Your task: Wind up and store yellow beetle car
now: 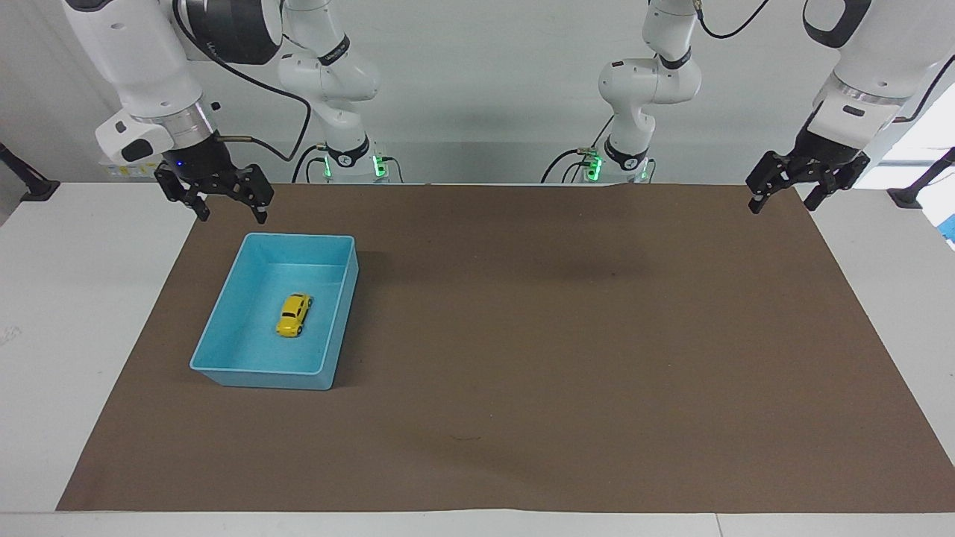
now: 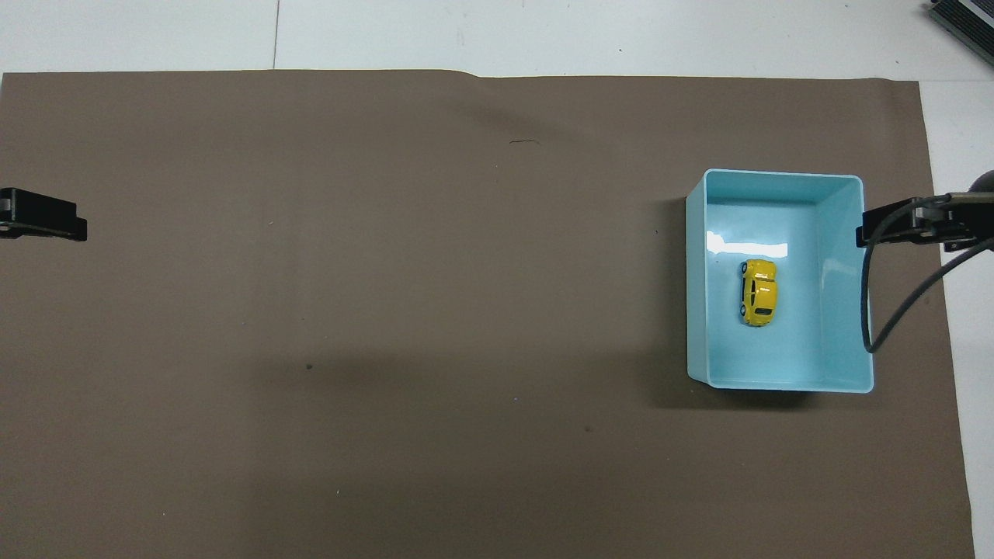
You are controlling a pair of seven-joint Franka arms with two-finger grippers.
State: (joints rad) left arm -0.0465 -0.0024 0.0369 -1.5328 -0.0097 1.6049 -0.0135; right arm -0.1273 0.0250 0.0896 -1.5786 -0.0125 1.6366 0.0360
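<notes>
Inside the blue tray we find the yellow beetle car stored; right claw and left claw hang wide, empty; winding unverifiable.

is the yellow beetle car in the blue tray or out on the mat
In the blue tray: the yellow beetle car sits on its wheels on the floor, walls all around.

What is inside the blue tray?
Only the yellow beetle car, on its wheels on the floor of the blue tray. The whole floor shows; nothing is covered.
</notes>
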